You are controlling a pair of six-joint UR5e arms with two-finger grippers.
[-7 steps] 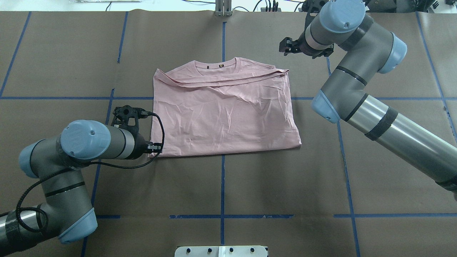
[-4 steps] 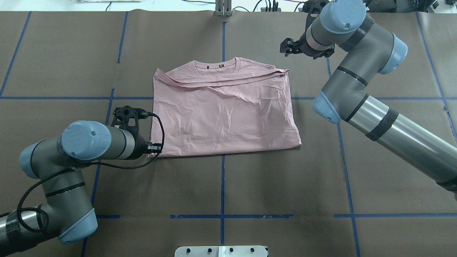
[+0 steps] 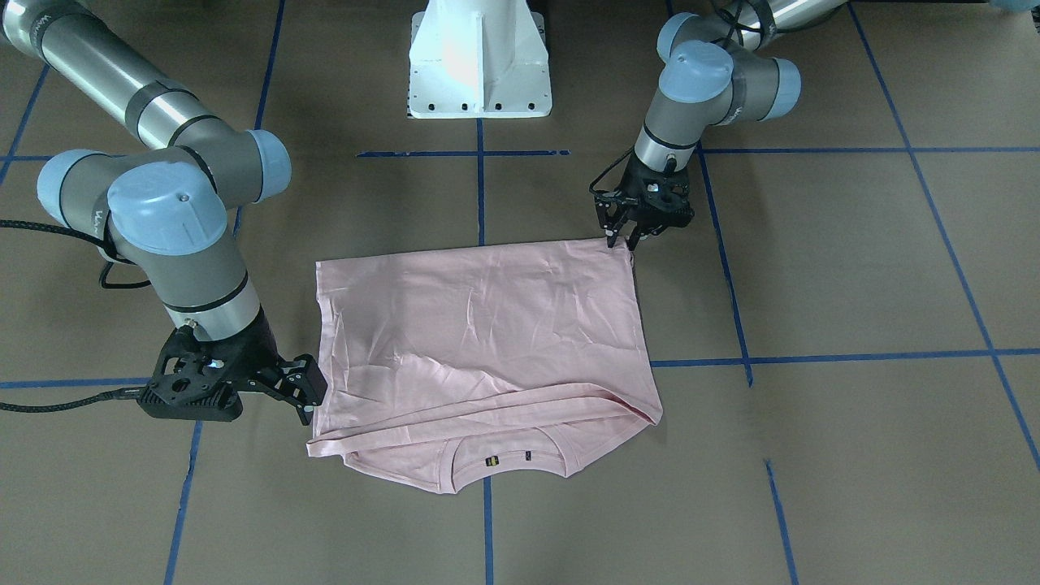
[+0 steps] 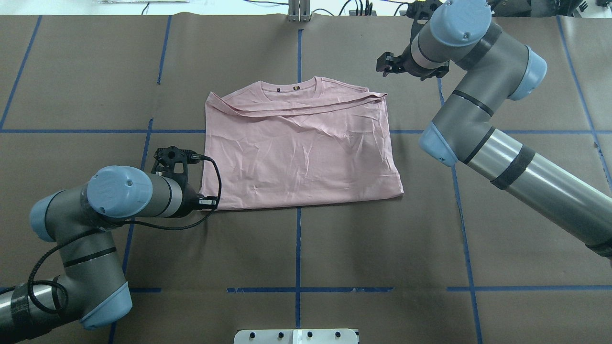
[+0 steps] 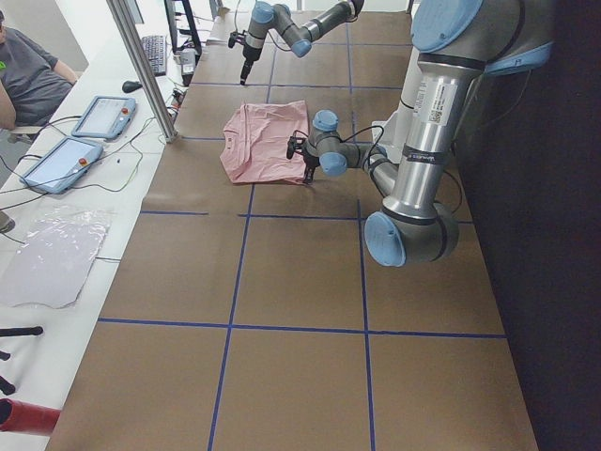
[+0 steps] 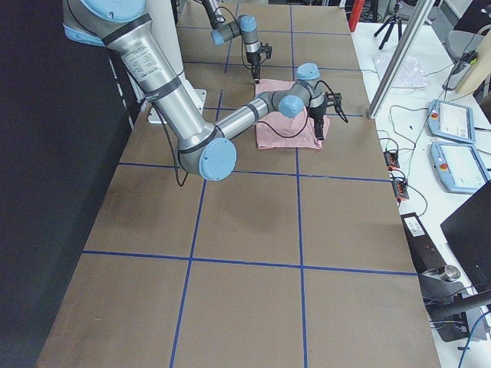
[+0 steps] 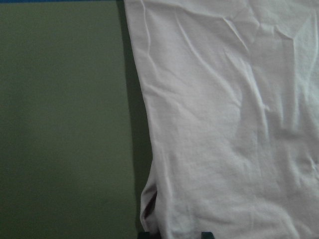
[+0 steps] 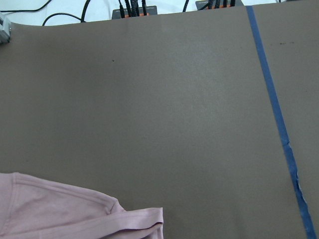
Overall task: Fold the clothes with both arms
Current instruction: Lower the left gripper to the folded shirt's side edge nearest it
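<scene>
Brown paper (image 4: 334, 239) everywhere down there, gridded with blue tape (image 4: 298, 248). Past the right gripper (image 4: 384, 64), black cables (image 4: 356, 7) trail off the far edge. White bench (image 5: 47, 329) alongside: two tablets (image 5: 103, 116), a clear plastic bag (image 5: 56, 254). Bright, even light.

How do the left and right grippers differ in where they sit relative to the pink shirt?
The left gripper is at the hem corner of the shirt nearest the robot; the right gripper is by the diagonally opposite corner, at the collar end. The left gripper's fingers appear to reach the cloth edge, and its wrist view is mostly shirt; the right gripper's wrist view shows mostly bare table. Both look open.
</scene>
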